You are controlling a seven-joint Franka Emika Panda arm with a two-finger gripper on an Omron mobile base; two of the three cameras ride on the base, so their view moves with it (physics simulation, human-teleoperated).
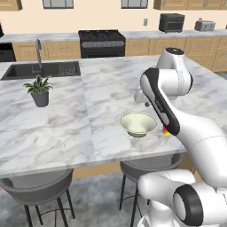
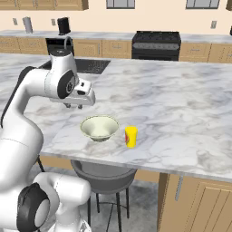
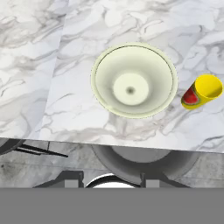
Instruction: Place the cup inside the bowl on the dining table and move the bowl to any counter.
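Note:
The pale cream-green bowl (image 1: 138, 123) (image 2: 99, 127) (image 3: 134, 80) stands empty and upright near the front edge of the marble dining table (image 1: 66, 128) (image 2: 181, 113). To its right, a short gap away, stands the small yellow cup with a red patch (image 2: 131, 136) (image 3: 202, 91); in the left base view my forearm hides most of the cup (image 1: 166, 131). My gripper (image 2: 74, 106) (image 1: 145, 104) hangs above the table just behind the bowl, pointing down. Its fingers are apart and hold nothing.
A potted plant (image 1: 40, 91) stands at the table's left, by the sink (image 1: 42, 70) and faucet. Grey stools (image 1: 37, 186) (image 2: 104, 174) sit under the front edge. Wall counters (image 1: 146, 33) with a stove (image 1: 101, 42), microwave (image 1: 171, 22) and toaster (image 1: 204, 25) run along the back.

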